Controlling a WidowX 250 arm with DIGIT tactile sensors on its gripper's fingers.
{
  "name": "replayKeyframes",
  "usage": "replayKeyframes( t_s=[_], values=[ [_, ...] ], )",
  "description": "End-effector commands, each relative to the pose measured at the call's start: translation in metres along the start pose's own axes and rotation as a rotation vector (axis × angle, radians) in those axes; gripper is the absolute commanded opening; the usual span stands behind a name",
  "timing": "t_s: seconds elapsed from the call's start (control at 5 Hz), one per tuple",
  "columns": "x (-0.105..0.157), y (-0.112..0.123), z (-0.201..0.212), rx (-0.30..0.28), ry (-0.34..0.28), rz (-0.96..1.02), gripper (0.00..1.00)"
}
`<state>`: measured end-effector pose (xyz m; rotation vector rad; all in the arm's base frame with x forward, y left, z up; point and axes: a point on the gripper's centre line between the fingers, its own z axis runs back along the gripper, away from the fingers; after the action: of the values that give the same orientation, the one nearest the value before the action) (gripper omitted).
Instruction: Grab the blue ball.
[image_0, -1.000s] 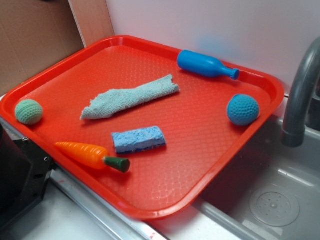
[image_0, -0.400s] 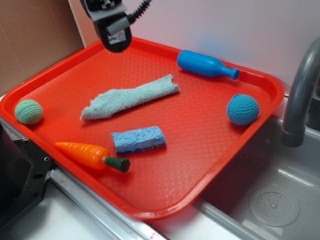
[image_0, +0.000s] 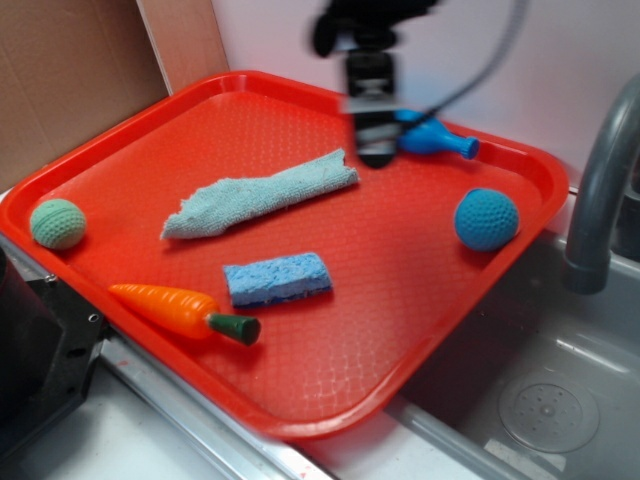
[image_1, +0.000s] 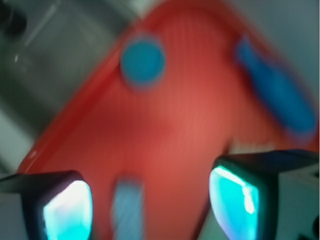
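One blue ball (unobstructed) | bottle near | end effector apart

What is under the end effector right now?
The blurred end effector hangs over bare red tray, covering part of the blue bottle. The blue ball sits apart.

The blue ball is seen as a round, medium-blue crocheted sphere with a knobbly knit surface, resting free and untouched on the floor of the red tray near its right rim, on the side closest to the sink. In the wrist view the blue ball is shown only as a blurred blue disc toward the far edge of the tray, with its texture not discernible.
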<state>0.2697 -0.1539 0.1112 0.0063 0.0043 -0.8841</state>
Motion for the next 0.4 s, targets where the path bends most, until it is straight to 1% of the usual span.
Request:
replayKeyframes(
  t_s=[0.0, 0.2],
  values=[
    [0.048, 0.002, -0.023, 0.047, -0.031, -0.299, 1.0],
    [0.049, -0.011, -0.034, 0.035, -0.02, -0.429, 1.0]
  ],
)
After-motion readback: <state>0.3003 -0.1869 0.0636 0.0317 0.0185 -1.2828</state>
